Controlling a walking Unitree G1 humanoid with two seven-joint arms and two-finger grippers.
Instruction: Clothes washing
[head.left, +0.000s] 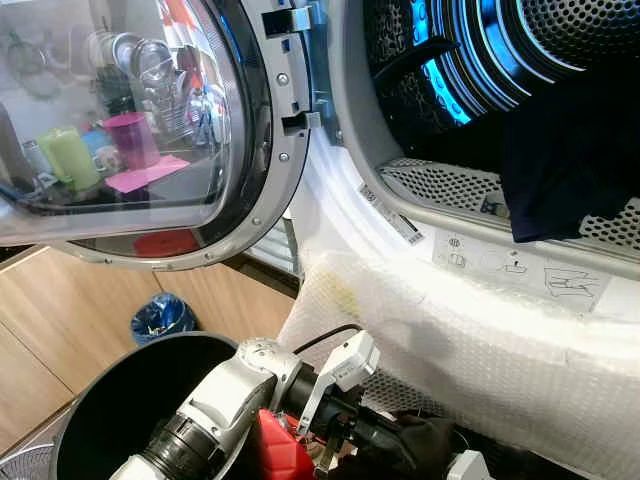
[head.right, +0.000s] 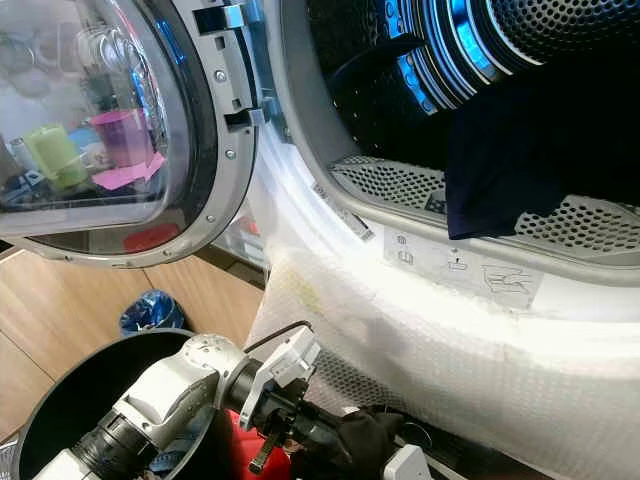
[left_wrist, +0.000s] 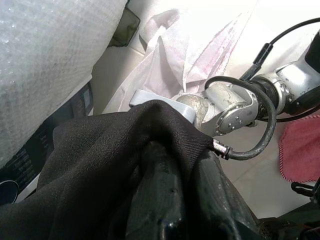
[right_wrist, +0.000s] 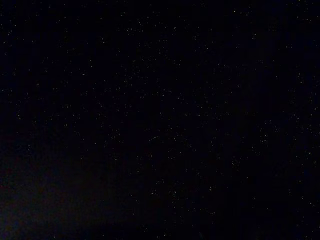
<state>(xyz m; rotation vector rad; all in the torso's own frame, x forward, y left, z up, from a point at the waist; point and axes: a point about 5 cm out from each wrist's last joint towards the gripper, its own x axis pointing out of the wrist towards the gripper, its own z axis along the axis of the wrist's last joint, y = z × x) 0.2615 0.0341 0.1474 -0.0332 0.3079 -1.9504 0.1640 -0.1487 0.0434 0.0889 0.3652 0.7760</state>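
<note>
The left gripper (left_wrist: 175, 200) sits low in front of the washing machine (head.left: 330, 200), its black fingers (left_wrist: 160, 195) pinched on a black garment (left_wrist: 100, 175) that drapes over them. In the head views the same dark cloth (head.right: 365, 440) bunches at the end of the left arm (head.left: 230, 400), just below the machine's front lip, which is padded with white bubble wrap (head.left: 470, 350). The bunch has no clear long axis; from the wrist camera its folds trail back and away from the fingertips toward the padded front.

The round glass door (head.left: 130, 130) stands swung wide to the robot's left, and the drum (head.left: 470, 60) is lit blue inside. A dark navy garment (head.left: 570, 170) hangs over the perforated lower rim of the opening, its length running down from the drum to the sill.

Beneath the left arm is a black basket (head.left: 120, 400) with something red (head.left: 280, 450) beside the wrist (a pink towel (left_wrist: 300, 150) and a pale cloth (left_wrist: 200, 55) lie on the floor in the left wrist view). A blue bag (head.left: 160, 318) sits by the wooden cabinet (head.left: 60, 330).

The right wrist view is black, so I cannot tell how the right gripper stands
</note>
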